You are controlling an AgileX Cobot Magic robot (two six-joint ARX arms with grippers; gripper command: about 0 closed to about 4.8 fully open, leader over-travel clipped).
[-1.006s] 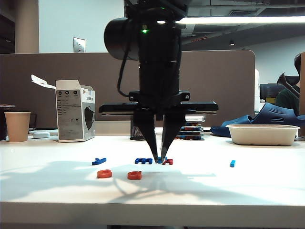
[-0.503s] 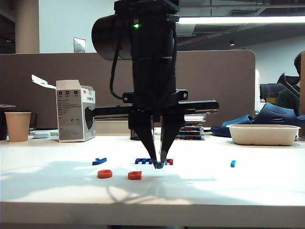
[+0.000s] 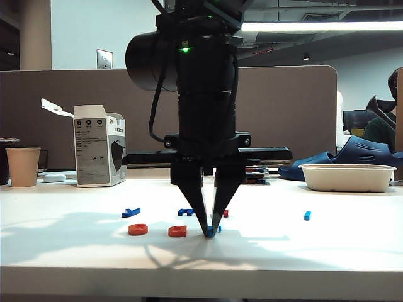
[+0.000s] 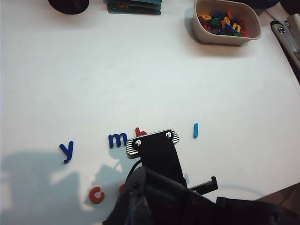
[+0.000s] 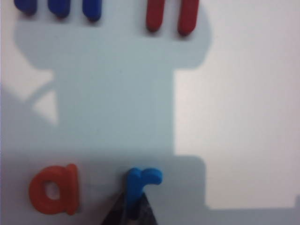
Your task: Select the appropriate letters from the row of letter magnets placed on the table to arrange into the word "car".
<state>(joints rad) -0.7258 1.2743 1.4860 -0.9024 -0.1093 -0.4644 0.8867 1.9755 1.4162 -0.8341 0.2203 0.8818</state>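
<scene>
My right gripper [image 3: 211, 231] points straight down, shut on the light blue "r" [image 3: 210, 231], which it holds low at the table [image 3: 327, 251] just right of the orange-red "a" [image 3: 178, 231]. The orange "c" [image 3: 138, 229] lies left of the "a". In the right wrist view the fingertips [image 5: 140, 211] pinch the stem of the "r" [image 5: 138, 185] beside the "a" [image 5: 54, 189]. Behind them is the row: dark blue "y" [image 4: 67, 151], "m" [image 4: 117, 139], red "h" [image 4: 138, 132] and light blue bar [image 4: 195, 130]. My left gripper's jaws are out of view; its camera looks down on the right arm [image 4: 164, 187].
A paper cup [image 3: 22, 167] and a grey-white carton [image 3: 99, 154] stand at the back left. A white tray [image 3: 347, 177] holding spare coloured letters [image 4: 220, 22] sits at the back right, with a stack of flat items [image 3: 252, 176] behind the arm.
My right gripper has carried the "r" out of the row toward the table's front edge and brought it down beside the "a". The other letters have not moved.
</scene>
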